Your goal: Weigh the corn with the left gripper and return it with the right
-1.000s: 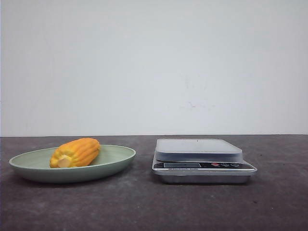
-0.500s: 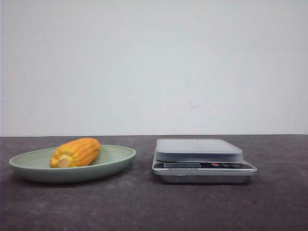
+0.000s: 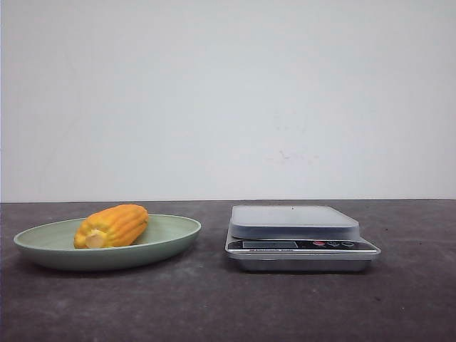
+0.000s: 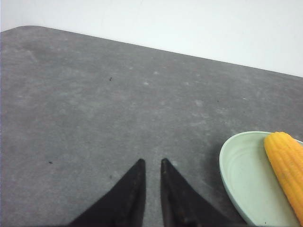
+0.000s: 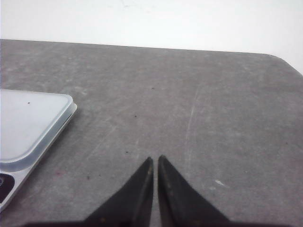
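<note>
We see even, soft, bright light; faint shadows sit under the plate (image 3: 43, 251) and scale (image 3: 302, 262). The front view looks slightly soft, with no glare anywhere.

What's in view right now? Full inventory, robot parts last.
corn: 1, orange-yellow with a cream end, lying in the plate
plate: 1, pale green, on the table to the left in the front view
scale: 1, silver with a pale platform, on the table right of the plate, nothing on it
table: 1, dark grey, under everything
wall: 1, white, behind the table
left gripper: 1, black, over bare table beside the plate, fingers nearly together, holding nothing
right gripper: 1, black, over bare table beside the scale, fingers together, holding nothing
</note>
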Robot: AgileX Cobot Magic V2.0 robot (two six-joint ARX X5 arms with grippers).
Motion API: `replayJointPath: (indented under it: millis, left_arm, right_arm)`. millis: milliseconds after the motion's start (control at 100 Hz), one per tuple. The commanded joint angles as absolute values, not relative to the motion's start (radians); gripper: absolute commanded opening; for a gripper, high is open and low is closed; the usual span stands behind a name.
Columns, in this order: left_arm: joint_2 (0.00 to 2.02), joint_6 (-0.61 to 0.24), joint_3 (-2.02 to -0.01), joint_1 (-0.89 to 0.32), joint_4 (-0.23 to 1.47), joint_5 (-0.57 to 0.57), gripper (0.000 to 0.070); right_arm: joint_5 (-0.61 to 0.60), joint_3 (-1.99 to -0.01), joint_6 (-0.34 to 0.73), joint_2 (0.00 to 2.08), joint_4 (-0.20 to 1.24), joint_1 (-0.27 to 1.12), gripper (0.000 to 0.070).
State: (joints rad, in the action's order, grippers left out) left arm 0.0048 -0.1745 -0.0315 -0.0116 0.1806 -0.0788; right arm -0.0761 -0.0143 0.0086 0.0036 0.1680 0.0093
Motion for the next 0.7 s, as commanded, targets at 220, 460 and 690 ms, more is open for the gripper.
replayJointPath:
  millis: [220, 460, 690]
  left_arm:
    - [0.003, -0.169, -0.014, -0.013, 0.180, -0.078, 0.0017]
    - [0.003, -0.236, -0.022, -0.014, 0.135, -0.074, 0.0011]
    - [0.046, -0.376, -0.151, -0.014, 0.135, -0.036, 0.0012]
  right_arm:
    - [-0.079, -0.010, 0.027, 0.004, 0.172, 0.011, 0.0010]
    - [0.001, -0.028, 0.219, 0.004, 0.141, 0.011, 0.0003]
    - [0.016, -0.182, 0.316, 0.043, 0.131, 0.011, 0.0003]
